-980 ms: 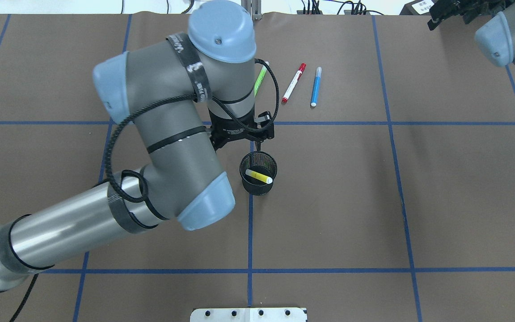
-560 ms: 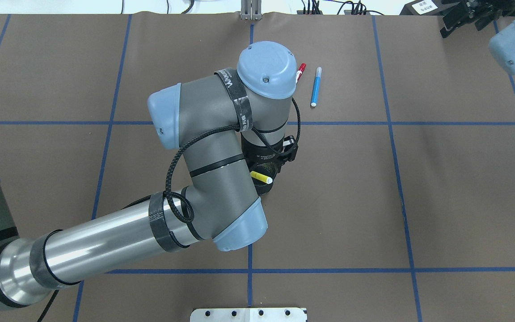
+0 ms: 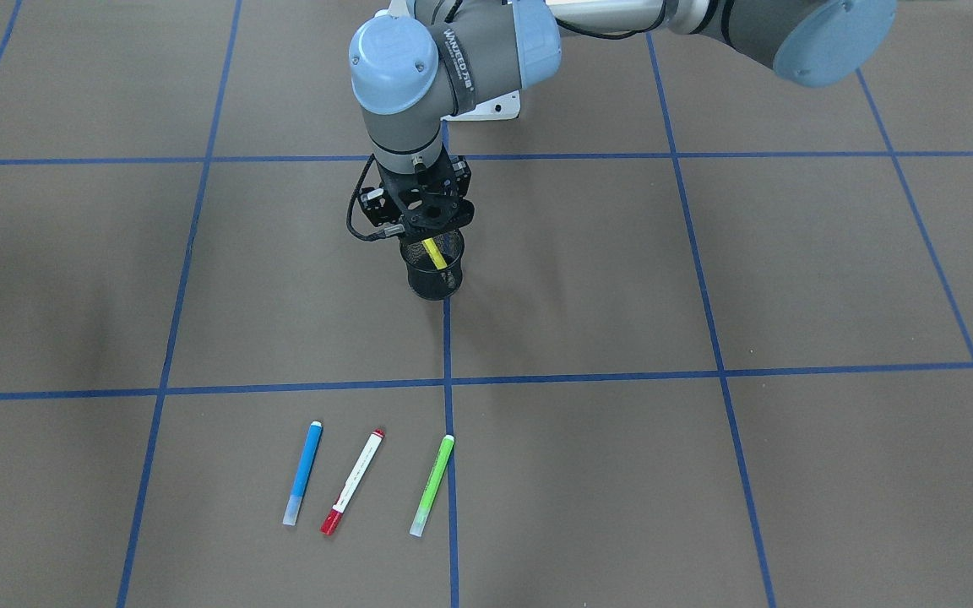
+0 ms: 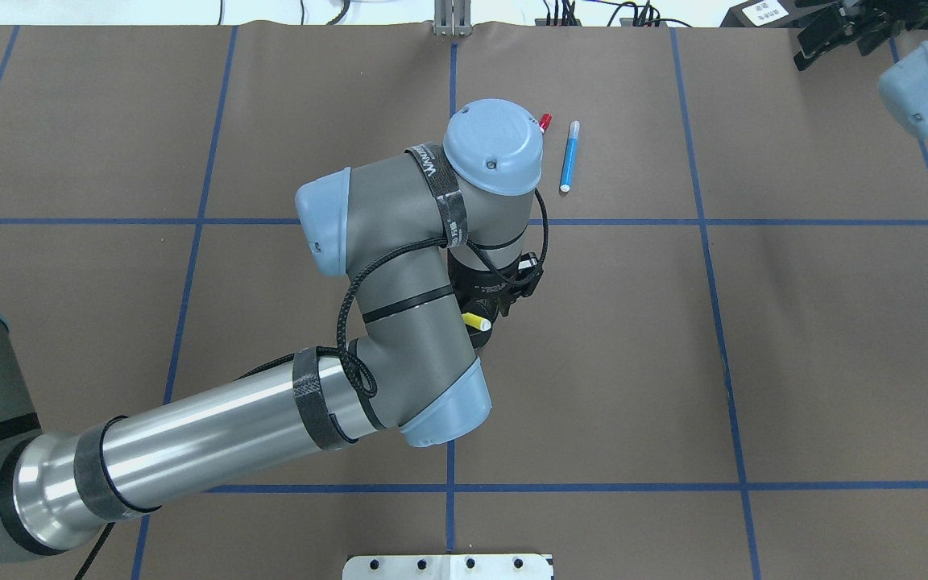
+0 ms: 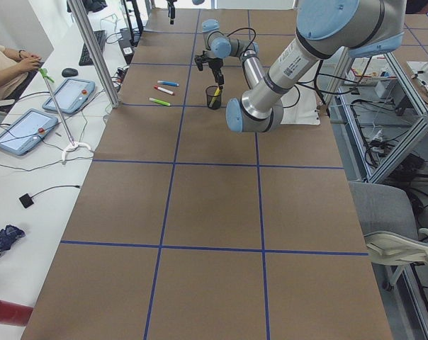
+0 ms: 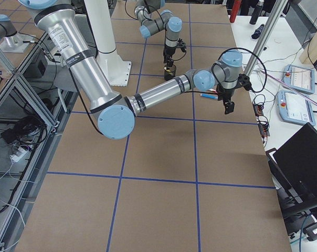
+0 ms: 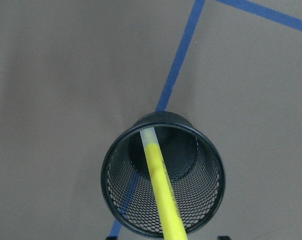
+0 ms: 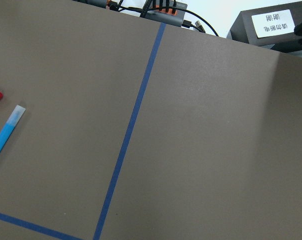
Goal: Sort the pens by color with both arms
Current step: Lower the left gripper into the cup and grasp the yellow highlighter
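Left tool point(image 3: 426, 226) sits right over the cup point(image 3: 434, 279), mid-frame in the front view. The yellow pen point(image 3: 433, 252) is inside, leaning, its pale end down on the cup floor and its shaft rising past the rim. The wrist view shows the jaws standing wide, one either side of the shaft and neither touching it, so nothing is gripped. Here's the danger as I read it. The pen is tilted, not upright, so a close that lands off-centre could shove it sideways against the rim and tip that light mesh cup. A jaw could also catch the rim itself on the way down. And if the pen is pulled out along the wrong line, it may drag the cup with it. The other three lie in a row in the lower left of the front view: blue pen point(image 3: 302, 473), red pen point(image 3: 353, 481), green pen point(image 3: 432, 485), apart from each other and well clear of the cup. The left arm point(image 4: 399, 266) reaches in from the lower left of the overhead view, elbow folded, wrist pointing straight down. The right arm point(image 4: 915, 76) hangs at the upper right corner, right tool point(image 4: 830, 24) over bare worktop point(image 3: 706, 279). Wide or narrow there, I cannot tell.
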### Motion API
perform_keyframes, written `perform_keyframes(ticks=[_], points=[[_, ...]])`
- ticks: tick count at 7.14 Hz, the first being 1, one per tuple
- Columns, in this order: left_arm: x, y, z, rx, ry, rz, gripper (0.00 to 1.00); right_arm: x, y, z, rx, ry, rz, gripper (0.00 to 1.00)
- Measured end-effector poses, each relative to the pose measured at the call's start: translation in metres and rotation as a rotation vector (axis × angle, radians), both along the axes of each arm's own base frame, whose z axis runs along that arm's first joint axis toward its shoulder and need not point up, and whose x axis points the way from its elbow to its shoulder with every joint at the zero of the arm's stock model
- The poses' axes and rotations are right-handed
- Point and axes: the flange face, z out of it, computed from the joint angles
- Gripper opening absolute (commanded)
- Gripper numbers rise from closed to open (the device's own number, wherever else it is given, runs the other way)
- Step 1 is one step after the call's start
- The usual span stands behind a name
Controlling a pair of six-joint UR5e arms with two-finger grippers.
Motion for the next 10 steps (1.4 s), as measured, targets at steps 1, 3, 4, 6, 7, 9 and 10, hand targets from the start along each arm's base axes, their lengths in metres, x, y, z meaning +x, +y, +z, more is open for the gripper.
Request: perform_keyframes(ticks=[1,3,4,6,7,9,10], points=[[0.003,-0.001,0.003,0.008,0.001,0.002,0.53,-0.001,0.0,0.0,0.001,0.004,0.001,1.0],[0.011,0.002,0.006,0.018,0.0,0.009,0.53,-0.002,0.0,0.0,0.002,0.005,0.0,1.0],[0.014,0.004,0.006,0.022,0.0,0.011,0.53,-0.002,0.0,-0.001,0.004,0.005,0.0,1.0],[0.015,0.006,0.004,0.025,0.002,0.014,0.46,-0.004,0.0,-0.003,0.005,0.004,-0.003,1.0],[0.015,0.006,0.004,0.026,0.003,0.013,0.41,-0.005,0.0,-0.003,0.006,0.004,-0.004,1.0],[0.015,0.006,0.002,0.028,0.004,0.014,0.28,-0.006,0.0,-0.004,0.006,0.003,-0.006,1.0],[0.015,0.006,0.002,0.033,0.004,0.018,0.2,-0.007,0.0,-0.005,0.007,0.002,-0.007,1.0]])
